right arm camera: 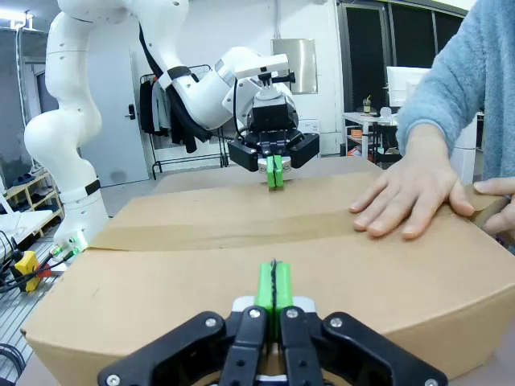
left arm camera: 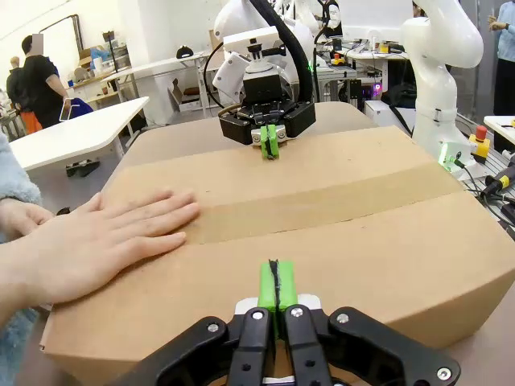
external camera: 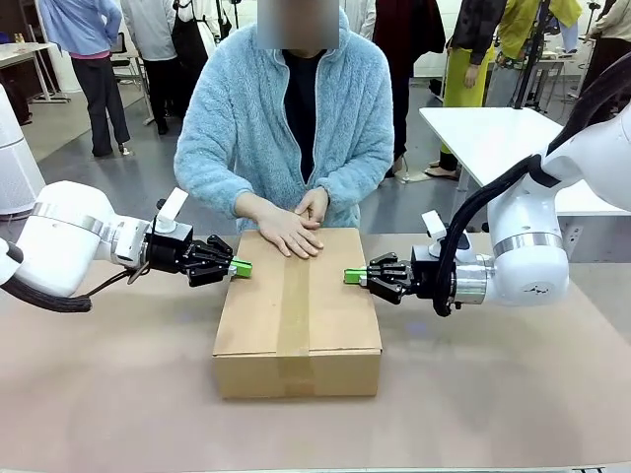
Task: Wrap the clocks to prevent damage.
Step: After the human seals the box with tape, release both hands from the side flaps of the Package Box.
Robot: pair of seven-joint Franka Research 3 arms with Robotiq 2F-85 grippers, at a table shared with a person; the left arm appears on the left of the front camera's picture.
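Two grippers: the left gripper (external camera: 240,267) and the right gripper (external camera: 353,277) face each other across the box, each with its green pads pressed together, holding nothing.
Box: a brown cardboard box (external camera: 296,325) sits mid-table, flaps shut, with a strip of brown tape (external camera: 293,315) running along the top seam.
Clocks: cannot tell where they are; no wrapped bundle can be seen, only the shut box.
Left edge: the left gripper's tips sit at the box's upper left edge; touching or just short cannot be told.
Right edge: the right gripper's tips sit just beside the upper right edge, likewise too close to judge.
Far edge: one of the person's hands (external camera: 293,225) lies flat on the top near the far end, over the tape; the other is curled at the edge.
Open room: bare table lies in front of the box and at both near corners.
Surface: a tan table (external camera: 118,394) covering, smooth.
Room: white tables, other people standing and grey floor lie behind the person.
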